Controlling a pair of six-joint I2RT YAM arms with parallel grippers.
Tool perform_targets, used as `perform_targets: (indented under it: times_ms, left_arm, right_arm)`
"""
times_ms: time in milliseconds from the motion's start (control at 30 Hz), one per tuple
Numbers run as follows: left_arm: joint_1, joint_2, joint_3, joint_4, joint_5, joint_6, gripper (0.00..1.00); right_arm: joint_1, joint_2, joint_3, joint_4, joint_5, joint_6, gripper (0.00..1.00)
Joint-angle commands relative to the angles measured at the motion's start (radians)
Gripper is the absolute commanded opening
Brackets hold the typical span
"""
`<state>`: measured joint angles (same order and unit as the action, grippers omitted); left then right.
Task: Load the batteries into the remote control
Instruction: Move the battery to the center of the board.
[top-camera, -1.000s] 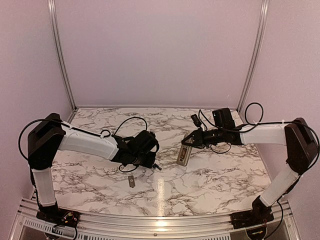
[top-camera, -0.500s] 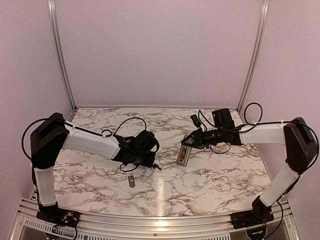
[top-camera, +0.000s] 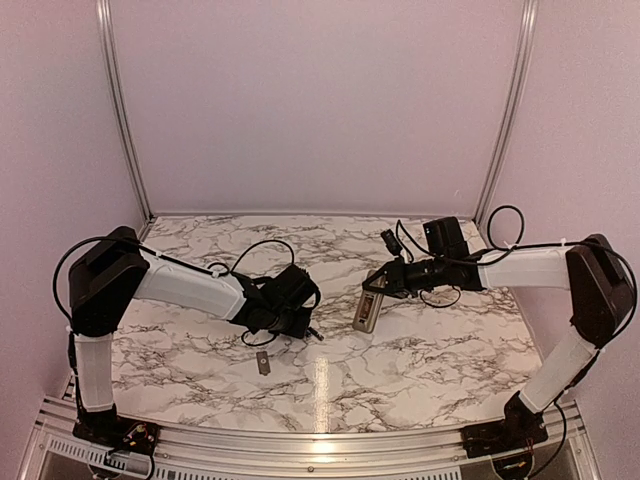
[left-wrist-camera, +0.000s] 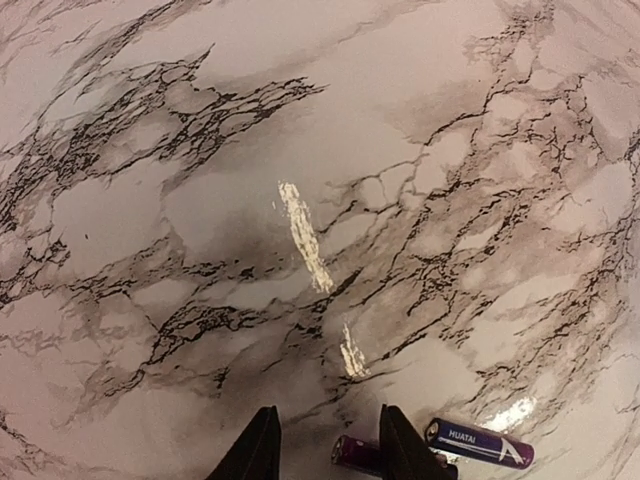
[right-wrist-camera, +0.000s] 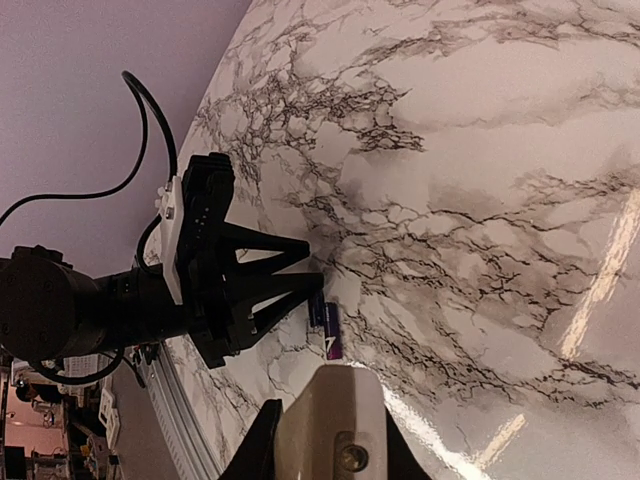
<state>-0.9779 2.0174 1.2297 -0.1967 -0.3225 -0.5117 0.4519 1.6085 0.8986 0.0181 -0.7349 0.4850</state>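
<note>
Your right gripper (top-camera: 374, 288) was clamped on the far end of the remote control (top-camera: 367, 312). Long axis ran roughly near-to-far, free end pointing at the near edge of the table (top-camera: 430, 385), tan-grey back up. Your left gripper (left-wrist-camera: 328, 440), well left of the remote, had jaws apart, gripping nothing, tips at two batteries (left-wrist-camera: 480, 444).

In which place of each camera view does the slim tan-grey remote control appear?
Top external: right of centre, the slim tan-grey remote control hangs at the right gripper.
Left wrist: not in it.
Right wrist: remote control at bottom centre, between the gripper's own fingers.
Shared landmark: the black left gripper, visible in all three views.
</note>
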Motion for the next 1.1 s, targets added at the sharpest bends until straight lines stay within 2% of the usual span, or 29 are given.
perform_targets:
  times_ms: [0,133,300,500,633,767,900,1067]
  left_arm:
    - [0.007,0.002,-0.011,-0.026,0.003,0.008,0.33]
    - [0.006,-0.040,-0.070,-0.014,0.005,0.016,0.29]
    - [0.006,-0.091,-0.137,-0.008,-0.001,0.026,0.27]
    - [0.007,-0.194,-0.204,0.029,-0.005,0.054,0.35]
    - [0.006,-0.305,-0.282,0.109,0.088,0.193,0.46]
    - [0.005,-0.389,-0.327,0.138,0.262,0.354,0.54]
    - [0.000,-0.369,-0.295,0.072,0.377,0.483,0.56]
    - [-0.016,-0.353,-0.293,0.051,0.421,0.609,0.56]
  right_arm:
    - [-0.010,0.013,0.006,0.018,-0.006,-0.010,0.00]
    - [-0.010,0.015,0.010,0.016,-0.006,-0.011,0.00]
    - [-0.010,0.026,0.010,0.022,-0.010,-0.007,0.00]
    - [-0.010,0.032,0.002,0.033,-0.021,0.001,0.00]
    - [-0.010,0.027,0.002,0.032,-0.024,0.000,0.00]
    - [-0.009,0.022,-0.002,0.028,-0.027,-0.007,0.00]
    - [-0.010,0.005,-0.023,0.061,-0.058,-0.003,0.00]
    - [-0.010,-0.030,-0.042,0.066,-0.076,-0.024,0.00]
